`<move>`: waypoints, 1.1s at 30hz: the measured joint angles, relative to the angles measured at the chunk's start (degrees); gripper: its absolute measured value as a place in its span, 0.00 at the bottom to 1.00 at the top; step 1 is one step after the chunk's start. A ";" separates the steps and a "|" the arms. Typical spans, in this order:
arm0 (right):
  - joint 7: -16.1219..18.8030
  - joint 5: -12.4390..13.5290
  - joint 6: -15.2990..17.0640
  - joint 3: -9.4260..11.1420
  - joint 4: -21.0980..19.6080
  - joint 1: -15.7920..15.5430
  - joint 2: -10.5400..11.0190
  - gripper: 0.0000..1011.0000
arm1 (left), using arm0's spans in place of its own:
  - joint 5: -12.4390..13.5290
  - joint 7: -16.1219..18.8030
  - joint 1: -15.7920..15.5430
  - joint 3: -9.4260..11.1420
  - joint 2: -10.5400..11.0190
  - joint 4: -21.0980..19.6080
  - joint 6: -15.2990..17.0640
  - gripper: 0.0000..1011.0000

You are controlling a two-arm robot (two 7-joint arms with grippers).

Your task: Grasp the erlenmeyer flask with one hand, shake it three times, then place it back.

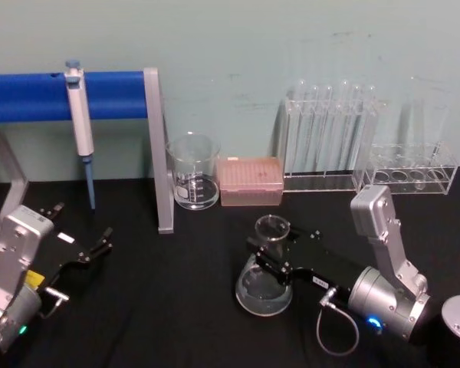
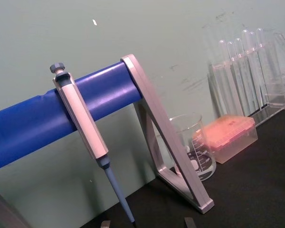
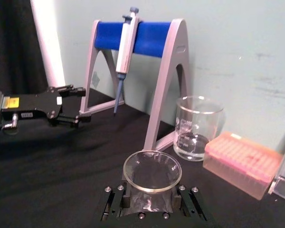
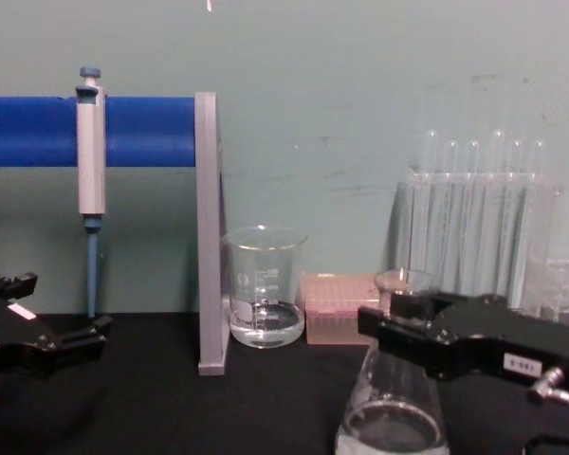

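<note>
Just front-right of the glass beaker [image 1: 193,172], the right gripper [image 1: 268,253] clamps the erlenmeyer flask [image 1: 262,295] by its narrow neck, likely for a secure shake, while the left gripper [image 1: 83,225] idles, jaws apart, well left.

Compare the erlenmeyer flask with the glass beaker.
The erlenmeyer flask is conical with a narrow neck; the beaker is straight-walled and wide-mouthed. The flask stands nearer the robot, the right end effector closed on its neck; the beaker stands free farther back. The left end effector idles open at left. Both are upright clear glass holding a little liquid.
</note>
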 joint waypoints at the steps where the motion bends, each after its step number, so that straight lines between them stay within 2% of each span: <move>1: -0.45 0.00 0.19 0.24 -0.64 -0.16 0.02 0.45 | 0.00 0.00 0.00 0.00 0.00 0.00 0.00 0.99; 16: -5.30 -0.58 1.86 3.24 -7.88 -1.33 -0.34 0.45 | 0.00 0.00 0.00 0.00 0.00 0.00 0.00 0.99; 33: -7.62 -2.72 3.04 4.25 -9.28 -1.77 -1.03 0.45 | 0.00 0.00 0.00 0.00 0.00 0.00 0.00 0.99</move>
